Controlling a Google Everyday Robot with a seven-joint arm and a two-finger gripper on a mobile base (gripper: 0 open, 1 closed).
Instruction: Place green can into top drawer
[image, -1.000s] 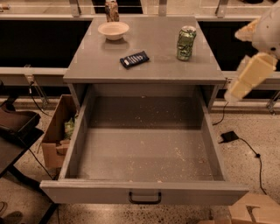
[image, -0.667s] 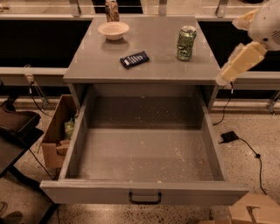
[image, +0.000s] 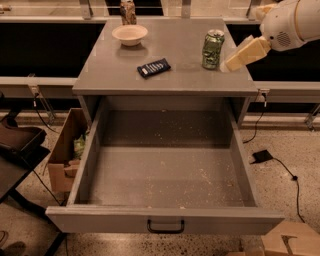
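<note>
The green can (image: 213, 49) stands upright on the grey cabinet top (image: 180, 70), near its right side. The top drawer (image: 165, 222) is pulled wide open below it, with a speckled grey floor and nothing inside; its black handle (image: 165, 227) is at the front centre. My gripper (image: 231, 62) comes in from the upper right on a white arm, its pale tip just right of the can and close to it, above the cabinet top.
A cream bowl (image: 130, 34), a dark snack packet (image: 154, 67) and a brownish container (image: 128, 12) are on the cabinet top. A cardboard box (image: 67, 152) stands left of the drawer. A cable and black adapter (image: 261, 156) lie on the floor at right.
My gripper has moved back and to the left, from beside the cabinet's right edge to right next to the green can. The can and drawer have not moved.
</note>
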